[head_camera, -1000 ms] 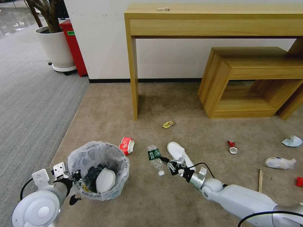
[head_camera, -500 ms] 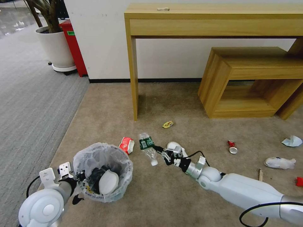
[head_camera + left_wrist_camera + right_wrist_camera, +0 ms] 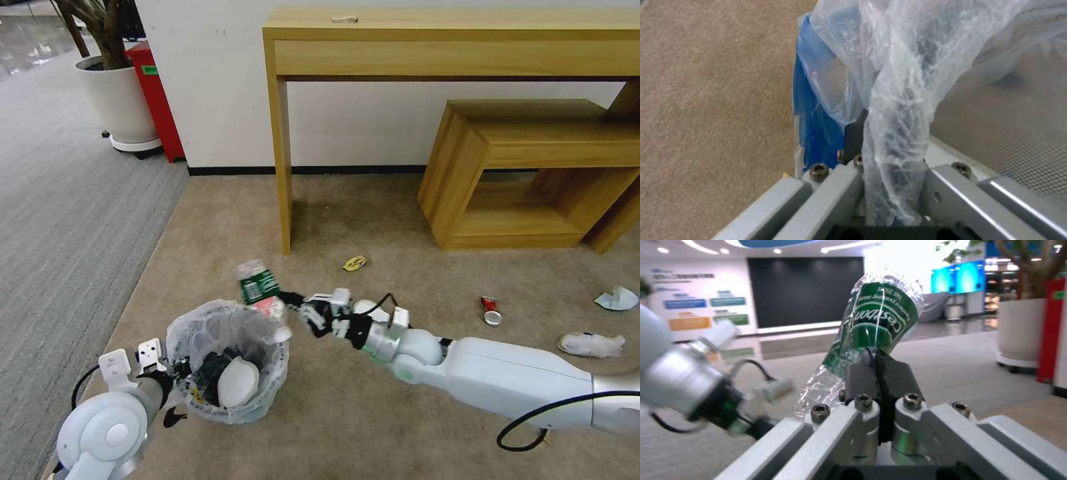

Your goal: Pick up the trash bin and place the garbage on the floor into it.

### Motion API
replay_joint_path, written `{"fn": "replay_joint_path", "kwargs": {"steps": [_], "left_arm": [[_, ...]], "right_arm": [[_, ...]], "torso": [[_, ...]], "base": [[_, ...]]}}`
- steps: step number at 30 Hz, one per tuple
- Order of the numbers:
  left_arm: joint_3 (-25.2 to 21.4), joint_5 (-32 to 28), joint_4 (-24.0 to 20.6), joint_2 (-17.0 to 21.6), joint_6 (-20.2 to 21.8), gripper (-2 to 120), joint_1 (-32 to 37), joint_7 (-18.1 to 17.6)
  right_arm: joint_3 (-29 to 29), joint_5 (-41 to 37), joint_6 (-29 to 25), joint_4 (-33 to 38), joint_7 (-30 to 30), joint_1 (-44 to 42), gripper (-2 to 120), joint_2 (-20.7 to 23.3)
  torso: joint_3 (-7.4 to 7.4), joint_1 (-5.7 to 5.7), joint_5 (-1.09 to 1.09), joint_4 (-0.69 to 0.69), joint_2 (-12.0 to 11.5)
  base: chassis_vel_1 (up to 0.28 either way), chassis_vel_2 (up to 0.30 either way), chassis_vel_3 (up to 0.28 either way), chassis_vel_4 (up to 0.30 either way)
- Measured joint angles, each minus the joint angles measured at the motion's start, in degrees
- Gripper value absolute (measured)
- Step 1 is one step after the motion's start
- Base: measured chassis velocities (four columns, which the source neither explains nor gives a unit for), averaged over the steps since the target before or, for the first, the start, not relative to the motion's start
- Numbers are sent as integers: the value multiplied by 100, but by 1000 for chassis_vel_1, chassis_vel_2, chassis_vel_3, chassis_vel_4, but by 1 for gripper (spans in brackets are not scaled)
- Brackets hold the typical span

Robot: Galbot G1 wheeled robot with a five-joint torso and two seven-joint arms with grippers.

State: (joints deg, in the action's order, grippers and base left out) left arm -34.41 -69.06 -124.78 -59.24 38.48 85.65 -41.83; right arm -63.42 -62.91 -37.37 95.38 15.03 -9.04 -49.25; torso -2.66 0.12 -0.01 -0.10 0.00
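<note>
The trash bin (image 3: 227, 363), lined with a crinkled white bag, hangs at lower left over the floor (image 3: 347, 420). My left gripper (image 3: 175, 375) is shut on its near rim. The left wrist view shows the bag (image 3: 907, 100) pinched between the fingers, beside some blue plastic film. My right gripper (image 3: 292, 301) is shut on a crushed green-label bottle (image 3: 257, 285), holding it over the bin's far rim. That bottle (image 3: 876, 323) stands tilted above the right gripper (image 3: 880, 373). A white slipper (image 3: 238, 381) lies inside the bin.
Garbage on the carpet: a yellow wrapper (image 3: 355, 263), a red can (image 3: 491, 310), a white slipper (image 3: 591, 344), a tissue (image 3: 617, 299). A wooden console table (image 3: 283, 167) and low bench (image 3: 500, 167) stand ahead by the wall. A potted plant (image 3: 117, 93) stands far left on grey carpet.
My right gripper has carried the bottle up and to the left, from beside the bin to over its rim. The left arm has shifted the bin slightly right.
</note>
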Motion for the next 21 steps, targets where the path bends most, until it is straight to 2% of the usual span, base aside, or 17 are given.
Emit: {"fn": "replay_joint_path", "kwargs": {"steps": [11,21], "left_arm": [[-41,-218,-31,14,0,0,-159,-102],[-172,-440,-193,87,-5,0,-193,-160]], "right_arm": [[-685,27,104,236,-323,417,0,-382],[-1132,79,120,-15,-449,531,0,-683]], "torso": [[0,0,1,0,0],[0,0,1,0,0]], "base": [[0,0,0,0],[0,0,0,0]]}}
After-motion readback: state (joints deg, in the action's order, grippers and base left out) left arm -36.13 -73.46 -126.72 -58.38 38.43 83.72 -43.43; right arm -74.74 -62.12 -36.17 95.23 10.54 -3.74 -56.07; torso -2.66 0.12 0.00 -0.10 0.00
